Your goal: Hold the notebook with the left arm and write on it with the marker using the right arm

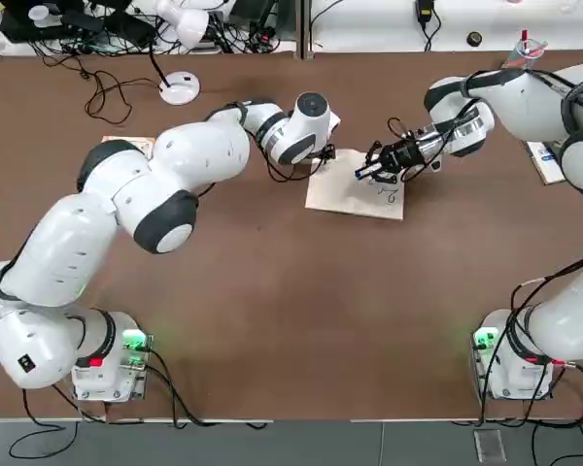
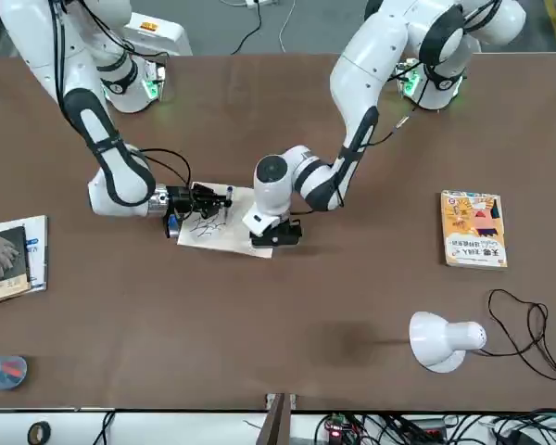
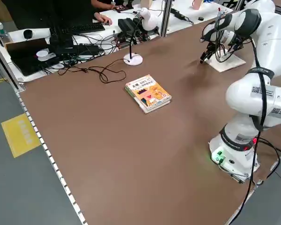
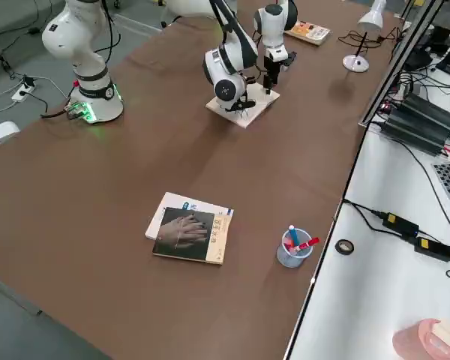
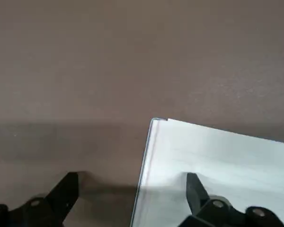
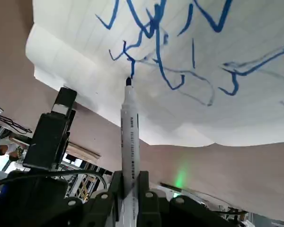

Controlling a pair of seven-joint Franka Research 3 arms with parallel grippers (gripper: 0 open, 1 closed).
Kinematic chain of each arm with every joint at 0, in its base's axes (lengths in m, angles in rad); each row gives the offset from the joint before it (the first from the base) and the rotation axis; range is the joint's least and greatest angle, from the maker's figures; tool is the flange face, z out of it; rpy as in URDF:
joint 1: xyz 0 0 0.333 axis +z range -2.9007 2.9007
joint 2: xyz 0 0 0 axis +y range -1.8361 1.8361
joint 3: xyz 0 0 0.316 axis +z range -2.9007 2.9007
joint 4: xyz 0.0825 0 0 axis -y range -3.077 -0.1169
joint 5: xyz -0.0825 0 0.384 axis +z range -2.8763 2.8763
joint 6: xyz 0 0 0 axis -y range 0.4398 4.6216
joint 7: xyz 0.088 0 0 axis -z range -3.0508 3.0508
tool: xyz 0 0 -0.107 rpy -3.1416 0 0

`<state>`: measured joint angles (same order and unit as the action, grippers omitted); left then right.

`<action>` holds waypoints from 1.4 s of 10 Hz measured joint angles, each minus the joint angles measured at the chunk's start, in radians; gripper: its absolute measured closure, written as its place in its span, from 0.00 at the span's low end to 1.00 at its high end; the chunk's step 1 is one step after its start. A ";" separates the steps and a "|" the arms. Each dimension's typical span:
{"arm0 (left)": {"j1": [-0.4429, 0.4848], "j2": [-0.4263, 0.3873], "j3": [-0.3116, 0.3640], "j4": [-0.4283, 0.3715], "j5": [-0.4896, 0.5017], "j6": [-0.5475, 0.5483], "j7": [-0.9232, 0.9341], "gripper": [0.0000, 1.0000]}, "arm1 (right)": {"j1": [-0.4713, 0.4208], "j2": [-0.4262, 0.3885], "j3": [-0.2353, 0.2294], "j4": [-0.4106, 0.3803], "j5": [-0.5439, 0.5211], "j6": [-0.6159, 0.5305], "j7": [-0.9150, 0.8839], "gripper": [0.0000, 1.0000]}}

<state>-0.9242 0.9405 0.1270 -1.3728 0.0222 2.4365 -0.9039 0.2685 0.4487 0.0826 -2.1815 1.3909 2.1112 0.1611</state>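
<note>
The cream notebook (image 1: 355, 186) lies flat mid-table with scribbles on its page (image 6: 189, 56). My left gripper (image 1: 318, 155) stands over its left edge, open: one finger (image 5: 195, 189) rests on the page corner, the other (image 5: 66, 189) is over bare table. My right gripper (image 1: 374, 172) reaches in from the right, shut on the blue-and-white marker (image 6: 129, 137). The marker's tip touches the page at the end of a blue line. In the front view the notebook (image 2: 224, 227) lies between the right gripper (image 2: 204, 199) and the left gripper (image 2: 278, 236).
An orange-yellow book (image 2: 473, 229) lies on my left side of the table, and a white desk lamp (image 2: 445, 338) stands beyond it. A dark-covered book (image 4: 191, 234) and a cup of pens (image 4: 294, 247) sit far right. Cables line the far edge.
</note>
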 joint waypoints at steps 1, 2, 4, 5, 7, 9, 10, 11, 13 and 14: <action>0.000 0.000 0.000 0.000 0.000 0.000 0.000 0.00 | 0.000 0.000 -0.001 0.001 0.000 0.001 -0.003 0.83; 0.000 0.000 0.000 0.000 0.000 0.000 0.000 0.00 | 0.000 0.001 -0.002 0.002 0.001 0.002 -0.007 0.83; 0.000 0.000 0.000 0.000 0.000 0.000 0.000 0.00 | -0.001 0.006 -0.004 0.007 0.002 0.005 -0.021 0.83; 0.000 0.000 0.000 0.000 0.000 0.000 0.000 0.00 | -0.001 0.009 -0.004 0.009 0.003 0.005 -0.030 0.83; 0.000 0.000 0.000 0.000 0.000 0.000 0.000 0.00 | -0.003 0.014 -0.005 0.013 0.003 0.005 -0.036 0.83; 0.000 0.000 0.000 0.000 0.000 0.000 0.000 0.00 | -0.006 0.019 -0.006 0.017 0.004 0.005 -0.039 0.83; 0.000 0.000 0.000 0.000 0.000 0.000 0.000 0.00 | -0.007 0.021 -0.006 0.019 0.004 0.005 -0.043 0.83; 0.000 0.000 0.000 0.000 0.000 0.000 0.000 0.00 | -0.009 0.023 -0.006 0.021 0.004 0.004 -0.049 0.83; 0.000 0.000 0.000 0.000 0.000 0.000 0.000 0.00 | -0.019 0.026 -0.006 0.024 0.004 0.004 -0.056 0.83; 0.000 0.000 0.000 0.000 0.000 0.000 0.000 0.00 | -0.024 0.027 -0.007 0.024 0.004 0.003 -0.061 0.83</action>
<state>-0.9242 0.9405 0.1270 -1.3728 0.0222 2.4366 -0.9039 0.2444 0.4756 0.0761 -2.1571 1.3950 2.1137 0.1002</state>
